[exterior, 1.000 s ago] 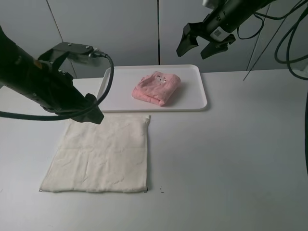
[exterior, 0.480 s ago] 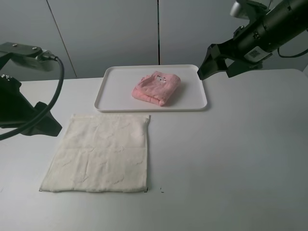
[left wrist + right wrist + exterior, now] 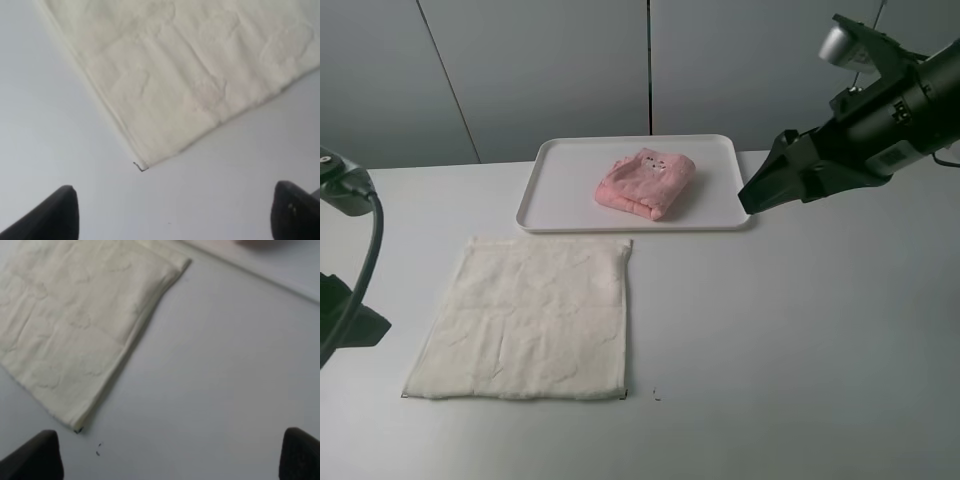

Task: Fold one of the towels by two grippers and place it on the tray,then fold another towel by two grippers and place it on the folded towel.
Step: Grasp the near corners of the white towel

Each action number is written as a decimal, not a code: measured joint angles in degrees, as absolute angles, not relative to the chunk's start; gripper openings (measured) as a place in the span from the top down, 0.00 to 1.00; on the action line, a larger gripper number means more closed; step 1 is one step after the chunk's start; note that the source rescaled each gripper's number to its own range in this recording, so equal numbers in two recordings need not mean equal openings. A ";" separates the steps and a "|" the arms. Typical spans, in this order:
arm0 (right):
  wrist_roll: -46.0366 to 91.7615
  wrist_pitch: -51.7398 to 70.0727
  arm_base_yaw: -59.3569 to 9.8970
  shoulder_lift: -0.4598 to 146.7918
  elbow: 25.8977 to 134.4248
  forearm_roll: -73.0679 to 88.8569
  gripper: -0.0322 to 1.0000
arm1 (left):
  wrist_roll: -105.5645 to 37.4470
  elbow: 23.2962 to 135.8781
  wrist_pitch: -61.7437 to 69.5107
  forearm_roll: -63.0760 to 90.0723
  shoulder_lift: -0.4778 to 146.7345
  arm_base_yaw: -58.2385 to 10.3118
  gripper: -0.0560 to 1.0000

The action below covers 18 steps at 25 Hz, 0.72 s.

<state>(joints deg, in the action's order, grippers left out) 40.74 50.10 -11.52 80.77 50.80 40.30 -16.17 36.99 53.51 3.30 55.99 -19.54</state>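
Observation:
The pale pink towel (image 3: 646, 183) lies folded in a bundle on the white tray (image 3: 560, 203) at the back of the table. In front of the tray the cream towel (image 3: 525, 320) is spread flat and unfolded. My left gripper (image 3: 350, 322) hangs at the far left edge, beyond the cream towel's left side. In the left wrist view this gripper (image 3: 175, 220) is open above the table, just off a corner of the cream towel (image 3: 190, 75). My right gripper (image 3: 767, 192) hovers beside the tray's right end. In its wrist view it (image 3: 167, 460) is open and empty, facing the cream towel (image 3: 85, 325).
A grey panelled wall stands behind the table. The tray's edge (image 3: 280, 265) shows in the right wrist view. A small dark speck (image 3: 656, 395) lies on the table near the cream towel's front right corner.
The left arm has pulled back left and toward the front, off the cream towel's far corner. The right arm has come toward the front and to the right, from above the tray to beside its right end.

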 joint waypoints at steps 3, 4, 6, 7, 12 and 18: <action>43.85 49.93 -16.05 80.77 50.50 39.67 0.07 | -25.30 36.73 53.81 2.26 54.11 -19.54 0.01; 44.41 49.57 -18.57 80.77 50.50 38.90 0.07 | -29.75 36.62 53.87 1.83 53.69 -19.54 0.01; 45.21 47.88 -23.89 80.77 50.50 36.12 0.07 | -39.65 36.62 53.99 1.45 53.59 -19.54 0.01; 45.61 46.87 -26.78 80.77 50.50 34.26 0.07 | -43.20 36.62 53.97 1.36 53.59 -19.54 0.01; 48.63 41.11 -37.26 80.77 50.50 27.83 0.07 | -50.13 36.62 54.16 0.98 54.71 -19.54 0.01; 48.63 39.38 -43.38 85.82 51.86 26.79 0.07 | -51.12 36.62 54.15 -2.81 62.55 -19.54 0.01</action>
<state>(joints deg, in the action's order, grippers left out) 48.63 39.38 -43.38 85.82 51.86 26.79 -51.12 36.62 54.15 -2.81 62.55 -19.54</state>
